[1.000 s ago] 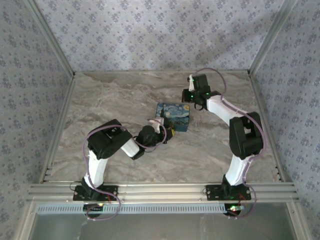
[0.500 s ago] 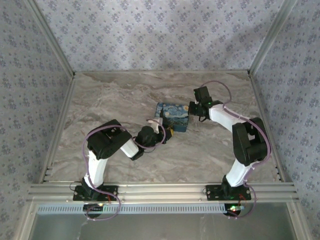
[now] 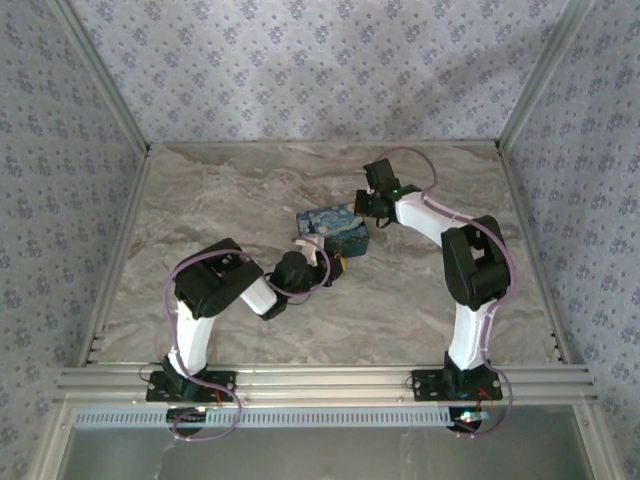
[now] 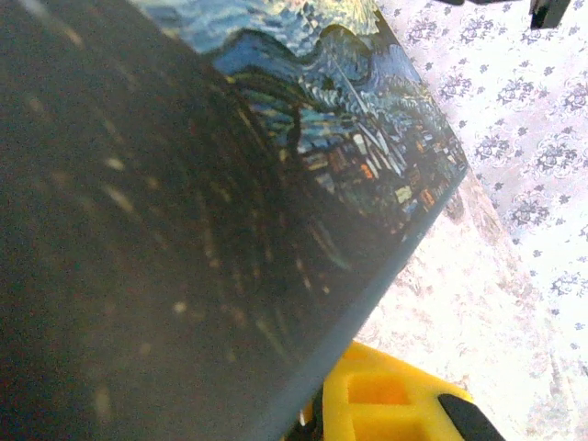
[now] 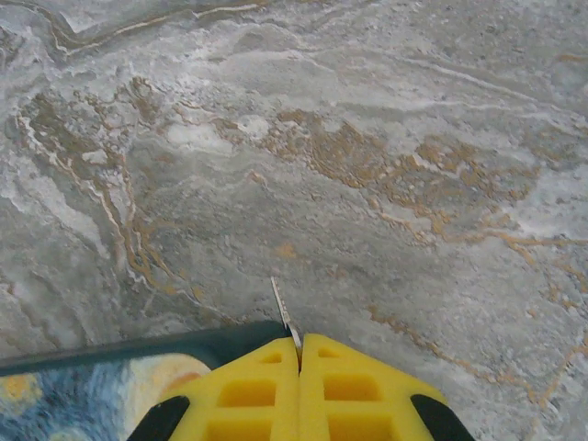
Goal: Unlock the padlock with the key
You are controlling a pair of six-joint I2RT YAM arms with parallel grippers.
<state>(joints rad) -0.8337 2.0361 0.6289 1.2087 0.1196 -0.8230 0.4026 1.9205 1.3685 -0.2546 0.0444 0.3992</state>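
My right gripper (image 5: pixel 299 342) is shut on a thin metal key (image 5: pixel 283 310), whose blade sticks out over the marble just past the corner of a Starry Night printed box (image 5: pixel 83 386). From above, the right gripper (image 3: pixel 366 206) sits at the box's (image 3: pixel 335 228) far right edge. The left gripper (image 3: pixel 328 262) rests against the box's near edge. In the left wrist view the box (image 4: pixel 276 138) hides most of the jaws, leaving one yellow finger (image 4: pixel 395 404) showing. The padlock is hidden from me.
The marble table (image 3: pixel 250 190) is fenced by aluminium rails (image 3: pixel 320 380) and patterned walls. Open tabletop lies left of and behind the box, and to the right of the right arm's elbow (image 3: pixel 470 265).
The right gripper came down a little at the box's far edge. The box shifted left and turned a little. The left arm stayed put.
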